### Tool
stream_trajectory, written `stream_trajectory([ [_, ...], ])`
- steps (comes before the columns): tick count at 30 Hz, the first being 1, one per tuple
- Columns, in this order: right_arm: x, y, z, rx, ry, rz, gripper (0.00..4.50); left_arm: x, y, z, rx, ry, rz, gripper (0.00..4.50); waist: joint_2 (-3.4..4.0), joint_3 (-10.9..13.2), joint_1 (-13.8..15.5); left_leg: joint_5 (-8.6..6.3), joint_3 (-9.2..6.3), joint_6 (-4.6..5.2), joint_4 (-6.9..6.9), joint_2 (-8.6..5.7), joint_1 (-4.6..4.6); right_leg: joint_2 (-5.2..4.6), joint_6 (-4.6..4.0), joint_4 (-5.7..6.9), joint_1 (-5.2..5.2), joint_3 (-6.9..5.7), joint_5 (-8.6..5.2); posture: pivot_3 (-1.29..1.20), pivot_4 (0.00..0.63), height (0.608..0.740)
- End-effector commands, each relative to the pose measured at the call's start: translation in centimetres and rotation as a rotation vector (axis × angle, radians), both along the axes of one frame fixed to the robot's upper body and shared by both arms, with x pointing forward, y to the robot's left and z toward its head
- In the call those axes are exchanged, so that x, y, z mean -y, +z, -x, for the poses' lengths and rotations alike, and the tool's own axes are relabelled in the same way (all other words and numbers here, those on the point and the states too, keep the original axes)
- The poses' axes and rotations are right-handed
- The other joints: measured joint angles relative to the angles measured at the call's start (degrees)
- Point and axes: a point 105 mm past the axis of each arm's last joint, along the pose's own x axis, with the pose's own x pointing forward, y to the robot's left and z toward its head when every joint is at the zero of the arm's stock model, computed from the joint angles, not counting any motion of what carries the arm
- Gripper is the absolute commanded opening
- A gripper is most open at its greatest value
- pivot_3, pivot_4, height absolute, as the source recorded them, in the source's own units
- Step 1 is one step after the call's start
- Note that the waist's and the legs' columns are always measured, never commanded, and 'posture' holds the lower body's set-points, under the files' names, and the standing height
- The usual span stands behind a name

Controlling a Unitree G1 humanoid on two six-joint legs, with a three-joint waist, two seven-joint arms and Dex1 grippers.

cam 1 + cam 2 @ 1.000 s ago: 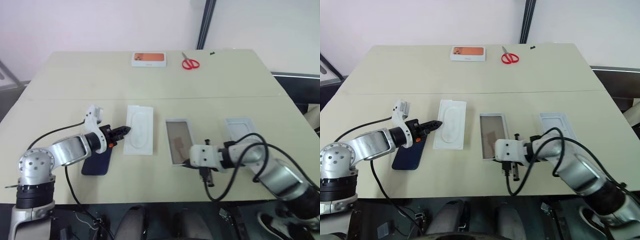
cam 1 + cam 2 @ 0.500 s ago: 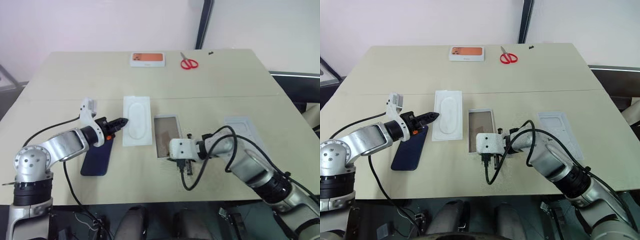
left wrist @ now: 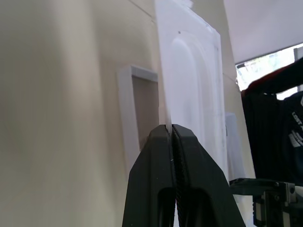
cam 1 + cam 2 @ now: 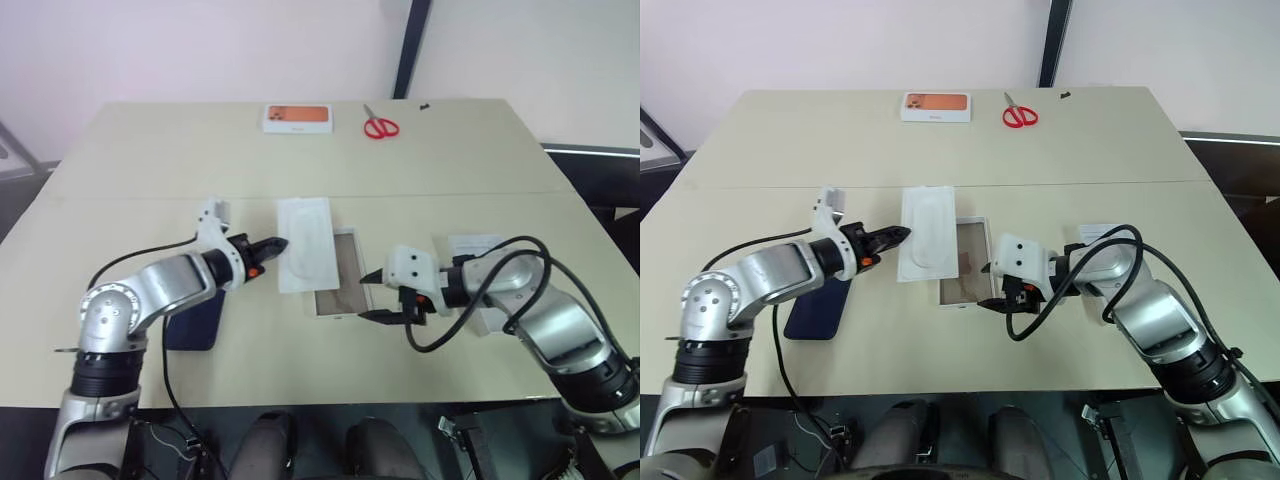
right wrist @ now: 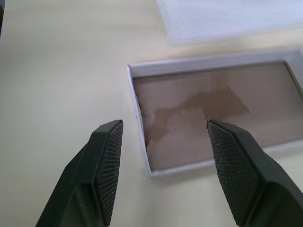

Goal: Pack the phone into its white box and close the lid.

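On the beige table (image 4: 130,190), the left gripper (image 4: 277,244) has its two black fingers pressed together on the near-left edge of the flat white insert card (image 4: 306,257), the one with an embossed oblong; the left wrist view shows the thin card edge pinched between the closed fingertips (image 3: 182,137). The card overlaps the left wall of the white box (image 4: 340,284), covering part of its brownish-tan floor. The right gripper (image 4: 371,297) is poised just off the box's near right corner with its fingers spread apart and holding nothing; in the right wrist view its two textured pads (image 5: 110,156) stand on either side of the box's short end wall, clear of it. The phone (image 4: 196,322), dark navy and glossy, lies flat on the table to the left of the box, partly hidden beneath the left forearm and well apart from the card. The lid (image 4: 480,270) lies open side up to the right of the box, largely screened by the right arm and its black cable. At the far edge of the table sit a white box printed with an orange picture (image 4: 298,118) and, to its right, red-handled scissors (image 4: 379,125), the two near each other but not touching.
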Motion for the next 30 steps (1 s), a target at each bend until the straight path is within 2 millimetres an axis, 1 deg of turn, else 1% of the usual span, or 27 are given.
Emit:
stream_trajectory([
  [1, 0.9, 0.4, -0.2, 0.046, -0.017, 0.031, 2.94, 0.9, 0.5, -0.1, 0.001, 0.000, -0.033, 0.00, -0.02, 0.0, 0.1, 0.01, 0.01, -0.02, 0.00, 0.00, 0.00, 0.00, 0.00, 0.00, 0.01, 0.00, 0.00, 0.00, 0.150, 0.740],
  [6, 1.4, 0.4, -0.5, 0.054, -0.041, 0.035, 2.94, 2.8, 0.4, 0.0, -0.020, -0.030, -0.065, 0.00, -0.03, 0.0, 0.2, 0.05, 0.01, -0.08, 0.06, 0.00, 0.00, 0.00, 0.00, 0.00, 0.05, -0.01, 0.00, 0.00, 0.150, 0.740],
  [9, 1.6, 0.6, -0.8, 0.064, -0.057, 0.036, 2.94, 3.5, 0.1, 0.1, -0.025, -0.040, -0.098, 0.00, -0.06, 0.0, 0.3, 0.09, 0.01, -0.15, 0.07, 0.00, 0.00, 0.00, 0.01, -0.01, 0.06, -0.01, 0.00, 0.00, 0.150, 0.740],
  [18, 1.9, 0.7, -1.1, 0.075, -0.075, 0.031, 2.94, 4.4, -0.6, -0.1, -0.031, -0.052, -0.128, 0.00, -0.08, 0.1, 0.3, 0.15, 0.02, -0.26, 0.08, 0.00, 0.00, 0.02, 0.01, -0.03, 0.08, -0.01, 0.00, 0.00, 0.150, 0.740],
  [22, 2.1, 0.7, -1.3, 0.082, -0.084, 0.032, 2.94, 4.3, -0.7, -0.1, -0.027, -0.052, -0.140, 0.00, -0.08, 0.1, 0.2, 0.15, 0.02, -0.26, 0.08, 0.00, 0.00, 0.02, 0.01, -0.03, 0.08, -0.01, 0.00, 0.00, 0.150, 0.740],
  [23, 2.1, 0.7, -1.3, 0.084, -0.086, 0.031, 3.01, 4.2, -0.7, -0.1, -0.026, -0.052, -0.142, 0.63, -0.08, 0.1, 0.2, 0.15, 0.02, -0.27, 0.08, 0.00, 0.00, 0.02, 0.01, -0.03, 0.08, -0.01, 0.00, 0.00, 0.150, 0.740],
  [24, 2.1, 0.8, -1.4, 0.085, -0.088, 0.030, 3.01, 4.2, -0.7, -0.1, -0.025, -0.051, -0.143, 0.94, -0.08, 0.1, 0.3, 0.15, 0.02, -0.26, 0.08, 0.00, 0.00, 0.02, 0.01, -0.04, 0.08, -0.01, 0.00, 0.00, 0.150, 0.740],
  [26, 2.2, 0.8, -1.5, 0.088, -0.093, 0.029, 3.01, 4.0, -0.7, 0.0, -0.021, -0.054, -0.145, 1.84, -0.08, 0.1, 0.3, 0.16, 0.02, -0.27, 0.08, 0.00, 0.00, 0.02, 0.01, -0.03, 0.08, -0.01, 0.00, 0.00, 0.150, 0.740],
  [28, 2.3, 0.8, -1.7, 0.091, -0.099, 0.028, 3.01, 3.8, -0.6, 0.1, -0.017, -0.061, -0.145, 2.83, -0.08, 0.1, 0.3, 0.16, 0.02, -0.27, 0.08, 0.00, 0.00, 0.02, 0.01, -0.04, 0.08, -0.01, 0.00, 0.00, 0.150, 0.740],
  [29, 2.3, 0.9, -1.8, 0.094, -0.102, 0.028, 3.01, 3.8, -0.6, 0.2, -0.014, -0.066, -0.146, 3.40, -0.08, 0.1, 0.3, 0.15, 0.02, -0.26, 0.08, 0.00, 0.00, 0.02, 0.01, -0.04, 0.08, -0.01, 0.00, 0.00, 0.150, 0.740],
  [30, 2.4, 1.0, -2.0, 0.098, -0.109, 0.026, 3.01, 3.5, -0.6, 0.4, -0.011, -0.071, -0.147, 3.85, -0.08, 0.1, 0.2, 0.16, 0.02, -0.27, 0.08, 0.00, 0.00, 0.02, 0.01, -0.04, 0.08, -0.01, 0.00, 0.00, 0.150, 0.740],
])
